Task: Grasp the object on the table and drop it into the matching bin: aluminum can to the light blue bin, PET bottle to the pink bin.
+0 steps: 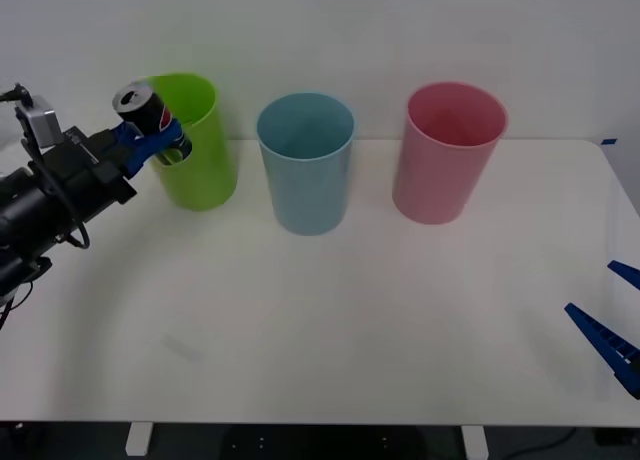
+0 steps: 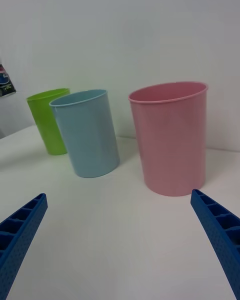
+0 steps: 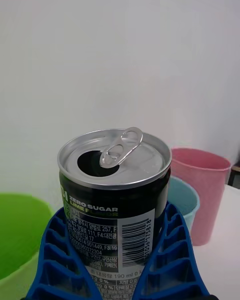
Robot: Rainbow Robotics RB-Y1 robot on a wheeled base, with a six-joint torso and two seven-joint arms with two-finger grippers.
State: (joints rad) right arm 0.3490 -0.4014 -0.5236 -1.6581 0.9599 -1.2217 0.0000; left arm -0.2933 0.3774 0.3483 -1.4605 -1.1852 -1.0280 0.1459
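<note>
Black-sided and silver-topped, the can [image 1: 147, 110] sat clenched in the left claw [image 1: 150, 138], lifted clear of the tabletop [image 1: 330, 320] at about ten o'clock in the front view, tilted and overlapping the rim of the lime green bin [image 1: 195, 145]. That height looked deliberate: the can had to pass above the tall rims to be dropped from overhead. It was not yet fully over that bin; the light blue bin [image 1: 305, 160] stood at twelve o'clock, with the pink bin [image 1: 448, 150] at one o'clock. So the carry seemed only part done, and a short move over the lime green bin and a drop into it were probably what remained.

The left wrist view showed what the front view could not: the can's pull tab raised, the mouth already open, and the blue ribbed fingers [image 3: 170, 250] cupping the printed label on both sides.

The right claw [image 1: 612, 330] waited at four o'clock near the tabletop edge, its fingers spread wide. Its wrist view showed all three bins in a row from low down.
</note>
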